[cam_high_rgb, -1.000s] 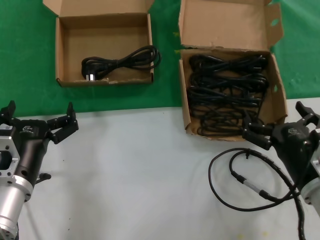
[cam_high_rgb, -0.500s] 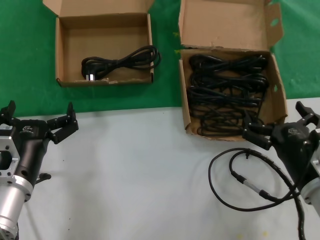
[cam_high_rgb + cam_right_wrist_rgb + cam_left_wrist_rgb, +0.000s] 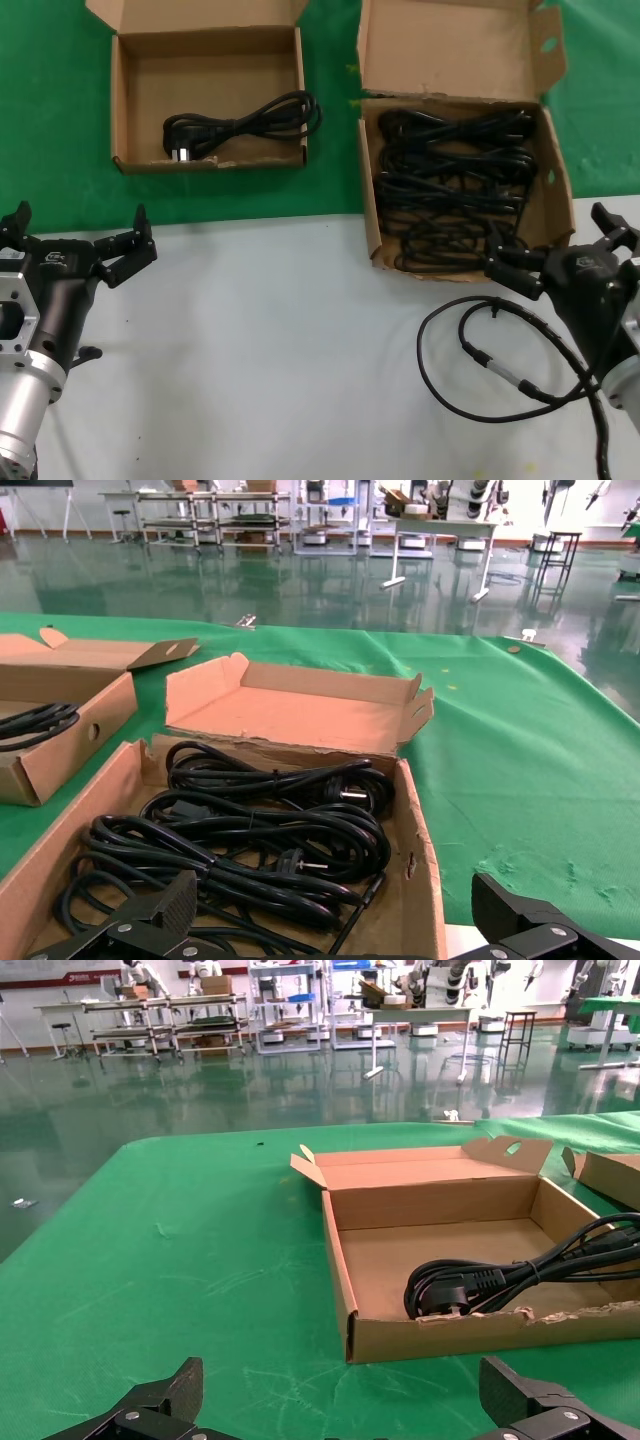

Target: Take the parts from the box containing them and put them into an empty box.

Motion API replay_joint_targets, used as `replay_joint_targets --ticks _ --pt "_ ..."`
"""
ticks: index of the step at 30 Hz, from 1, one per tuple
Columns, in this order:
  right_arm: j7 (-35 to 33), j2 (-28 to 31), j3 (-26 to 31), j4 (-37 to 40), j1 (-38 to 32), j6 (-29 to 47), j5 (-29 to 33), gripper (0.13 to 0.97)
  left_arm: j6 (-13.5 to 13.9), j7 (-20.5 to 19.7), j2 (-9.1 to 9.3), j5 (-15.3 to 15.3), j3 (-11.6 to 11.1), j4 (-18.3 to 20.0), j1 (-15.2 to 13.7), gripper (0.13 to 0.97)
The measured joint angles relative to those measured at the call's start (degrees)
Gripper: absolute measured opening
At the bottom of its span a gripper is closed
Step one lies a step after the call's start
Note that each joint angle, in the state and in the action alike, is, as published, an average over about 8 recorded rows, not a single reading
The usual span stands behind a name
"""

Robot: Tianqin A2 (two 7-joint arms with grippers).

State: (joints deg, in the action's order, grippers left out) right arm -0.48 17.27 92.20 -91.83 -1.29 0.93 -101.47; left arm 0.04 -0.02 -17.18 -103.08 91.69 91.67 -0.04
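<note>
Several black power cords (image 3: 455,185) lie bundled in the larger box (image 3: 366,200), whose tall lid flap (image 3: 455,45) has oval notches. They also show in the right wrist view (image 3: 250,830). The smaller squarish box (image 3: 125,100) holds one power cord (image 3: 240,125), whose far end hangs over the box's right wall; it also shows in the left wrist view (image 3: 500,1280). My right gripper (image 3: 555,240) is open and empty, low at the larger box's near edge. My left gripper (image 3: 78,235) is open and empty, well short of the smaller box.
A single thin black cable with a metal connector (image 3: 500,365) loops on the white table near my right arm. The smaller box stands on a green cloth (image 3: 330,150) behind the white table surface (image 3: 280,340); the larger one straddles the two. A gap separates the two boxes.
</note>
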Motion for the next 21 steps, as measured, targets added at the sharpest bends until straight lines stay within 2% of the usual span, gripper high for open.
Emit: replay_joint_targets --ticks 21 --pt "0.0 0.0 0.0 0.0 0.0 0.0 0.0 0.966 0.0 0.0 0.0 0.0 0.0 0.0 0.0 0.966"
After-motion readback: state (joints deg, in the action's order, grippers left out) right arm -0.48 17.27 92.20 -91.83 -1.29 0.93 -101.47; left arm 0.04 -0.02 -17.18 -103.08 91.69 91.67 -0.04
